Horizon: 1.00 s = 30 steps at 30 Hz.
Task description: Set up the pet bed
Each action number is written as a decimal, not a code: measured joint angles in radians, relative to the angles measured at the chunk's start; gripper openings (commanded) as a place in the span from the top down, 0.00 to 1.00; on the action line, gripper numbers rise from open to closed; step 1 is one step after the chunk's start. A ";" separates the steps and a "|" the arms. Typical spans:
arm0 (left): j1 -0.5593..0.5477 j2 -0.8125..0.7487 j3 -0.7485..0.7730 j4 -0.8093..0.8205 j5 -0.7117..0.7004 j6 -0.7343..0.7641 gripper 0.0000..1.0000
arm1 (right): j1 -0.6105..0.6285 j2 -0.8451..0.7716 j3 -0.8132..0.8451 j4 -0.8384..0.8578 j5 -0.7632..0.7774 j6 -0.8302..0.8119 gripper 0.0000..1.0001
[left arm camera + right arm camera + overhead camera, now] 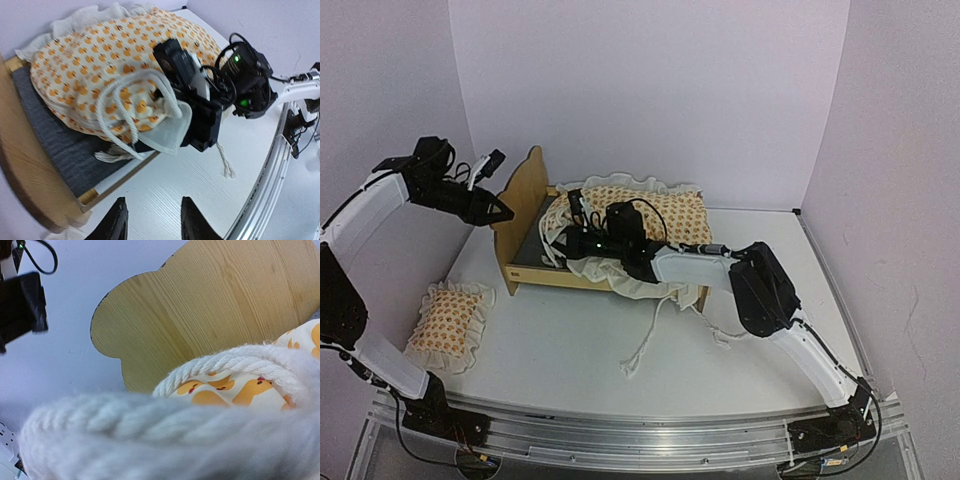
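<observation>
The pet bed [525, 190] stands mid-table, its scalloped headboard to the left, and its dark grey base [55, 145] is partly bare. The cream orange-patterned cushion [655, 212] lies bunched on it, hanging over the front rail. My right gripper [568, 240] reaches in over the cushion's headboard end and is shut on the cushion's ruffle and ties [170, 131]. In the right wrist view, blurred white rope [150, 435] hides the fingers, with the headboard [210, 305] behind. My left gripper [505, 213] is open and empty beside the headboard, above the table [152, 222].
The small matching pillow [448, 318] lies on the table at the front left. A loose white tie cord [645, 342] trails from the cushion onto the table in front of the bed. White walls close in at the left, back and right.
</observation>
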 measured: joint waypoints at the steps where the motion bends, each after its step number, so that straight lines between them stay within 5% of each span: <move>1: -0.006 -0.016 -0.050 0.000 0.018 -0.008 0.61 | 0.000 -0.003 -0.006 0.003 -0.002 -0.002 1.00; 5: -0.056 -0.031 -0.211 0.046 0.029 -0.034 0.46 | 0.001 -0.020 -0.041 0.012 -0.021 -0.011 1.00; 9: -0.087 -0.030 -0.266 0.125 0.024 -0.072 0.44 | 0.002 -0.037 -0.070 0.024 -0.046 -0.014 1.00; 23: -0.091 0.104 -0.293 0.434 0.094 -0.390 0.56 | 0.001 -0.083 -0.139 0.075 -0.086 -0.016 1.00; 30: -0.091 0.106 -0.310 0.484 0.134 -0.469 0.72 | 0.001 -0.083 -0.142 0.086 -0.092 -0.016 1.00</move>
